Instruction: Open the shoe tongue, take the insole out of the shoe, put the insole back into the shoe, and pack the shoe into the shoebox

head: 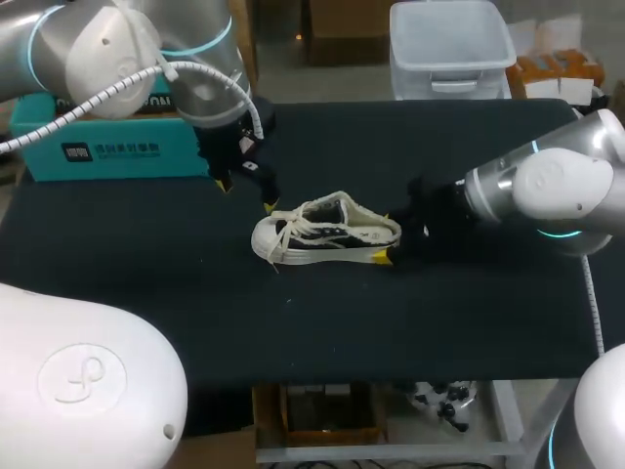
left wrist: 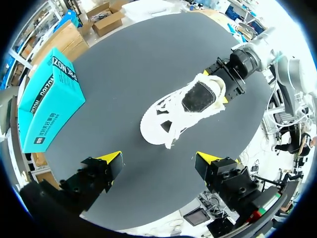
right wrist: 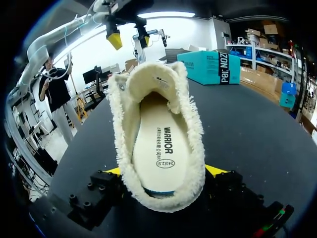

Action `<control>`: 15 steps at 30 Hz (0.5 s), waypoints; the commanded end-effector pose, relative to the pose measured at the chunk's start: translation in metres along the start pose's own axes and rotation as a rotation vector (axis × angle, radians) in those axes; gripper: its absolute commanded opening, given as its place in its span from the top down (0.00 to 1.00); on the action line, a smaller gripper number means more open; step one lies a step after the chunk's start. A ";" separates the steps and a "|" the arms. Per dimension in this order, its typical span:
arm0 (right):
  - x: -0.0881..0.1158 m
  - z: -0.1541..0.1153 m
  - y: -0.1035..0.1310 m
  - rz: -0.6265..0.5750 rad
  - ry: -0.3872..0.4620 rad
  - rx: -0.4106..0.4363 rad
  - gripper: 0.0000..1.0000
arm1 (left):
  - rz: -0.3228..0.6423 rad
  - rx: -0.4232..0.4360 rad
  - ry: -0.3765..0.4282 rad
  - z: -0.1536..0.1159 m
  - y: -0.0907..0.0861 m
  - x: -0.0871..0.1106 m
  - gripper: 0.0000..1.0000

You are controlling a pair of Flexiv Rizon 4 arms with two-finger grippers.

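Shoe: white lace-up canvas shoe [head: 327, 232] sits mid-table on the black tabletop [head: 146, 283], with the flat cream insole [right wrist: 161, 148] seated inside.
Right gripper [left wrist: 215, 87]: fingers press both sides of the heel, clamping the shoe.
Left gripper [left wrist: 158, 158]: jaws spread and empty, above the toe end.
Step (judged): open the tongue.
Method: hold the heel firm; pinch only the tongue tip, clear of the laces; lift toward the toe.

- The table [head: 146, 254] in front of me had a dark, matte cover lying flat over its whole top.
- From my left wrist, the cover [left wrist: 124, 84] looked plain dark grey and was evenly lit.
- In the head view, a thin white strip [head: 593, 308] ran along the table's edge at 3 o'clock.
- At 6 o'clock in that view, the cover ended in a straight front edge.
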State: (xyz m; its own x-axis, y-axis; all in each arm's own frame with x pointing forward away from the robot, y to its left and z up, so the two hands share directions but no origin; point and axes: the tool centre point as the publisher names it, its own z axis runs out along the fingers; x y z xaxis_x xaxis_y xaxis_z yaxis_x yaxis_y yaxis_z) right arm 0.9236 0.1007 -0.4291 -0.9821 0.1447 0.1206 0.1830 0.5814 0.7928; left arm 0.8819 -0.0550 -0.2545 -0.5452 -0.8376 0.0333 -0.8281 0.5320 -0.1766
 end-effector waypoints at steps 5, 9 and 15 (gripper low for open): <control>-0.002 0.006 -0.005 -0.001 0.018 -0.008 1.00 | -0.104 -0.032 -0.055 0.014 -0.027 0.037 0.00; -0.002 0.006 -0.005 -0.001 0.018 -0.008 1.00 | -0.156 -0.061 -0.088 0.015 -0.042 0.056 0.00; -0.002 0.006 -0.005 -0.001 0.018 -0.008 1.00 | -0.222 -0.104 -0.160 0.026 -0.062 0.088 0.01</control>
State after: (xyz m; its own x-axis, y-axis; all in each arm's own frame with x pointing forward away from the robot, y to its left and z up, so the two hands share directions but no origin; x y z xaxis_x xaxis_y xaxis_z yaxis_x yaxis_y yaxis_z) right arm 0.9242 0.1008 -0.4293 -0.9828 0.1337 0.1276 0.1818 0.5763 0.7967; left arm 0.8788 -0.1364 -0.2592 -0.3615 -0.9321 0.0245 -0.9248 0.3551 -0.1366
